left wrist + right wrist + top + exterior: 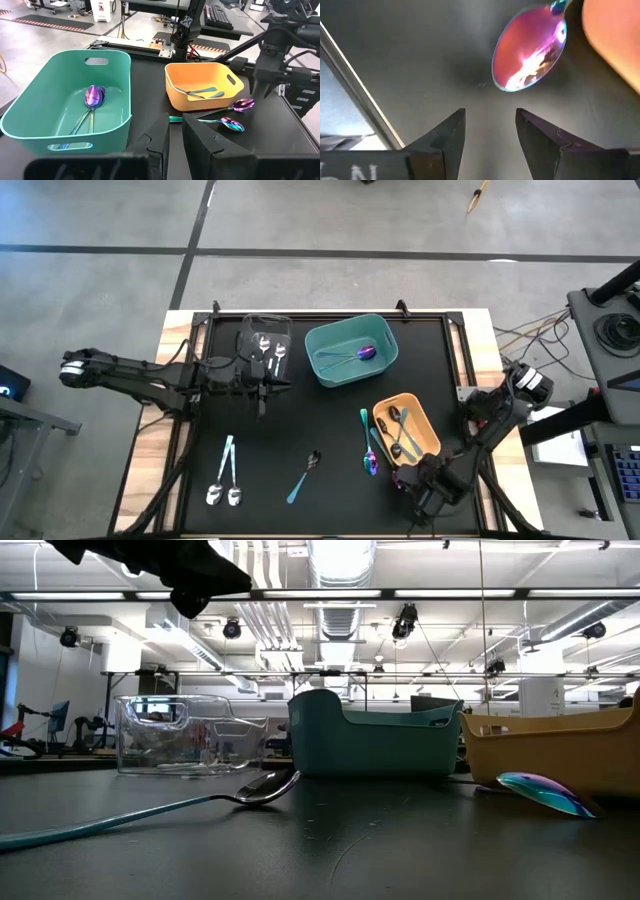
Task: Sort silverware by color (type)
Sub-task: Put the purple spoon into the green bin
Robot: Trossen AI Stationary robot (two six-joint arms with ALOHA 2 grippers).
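- The right gripper [428, 492] sits at about 5 o'clock on the black mat [330, 430], fingers apart and empty, its tips just short of the bowl of an iridescent spoon [530, 55] lying flat beside the orange bin [408, 426].
- The left gripper [262, 395] hangs at about 10 o'clock, just beside the clear bin [265, 340]; its fingers are nearly closed, with nothing seen between them.
- Silverware is partly sorted: silver pieces in the clear bin, two iridescent spoons in the teal bin [351, 350], dark spoons in the orange bin.
- Left loose: two silver spoons [225, 480] at 7 o'clock, a teal-handled spoon [303, 477] at 6, iridescent ones [370, 450] at 4.
- Risks, as I judge them: the spoon lies flat, so closing fingers may skid off the slick bowl or push it against the orange bin; a descent too close could clip that bin's wall.
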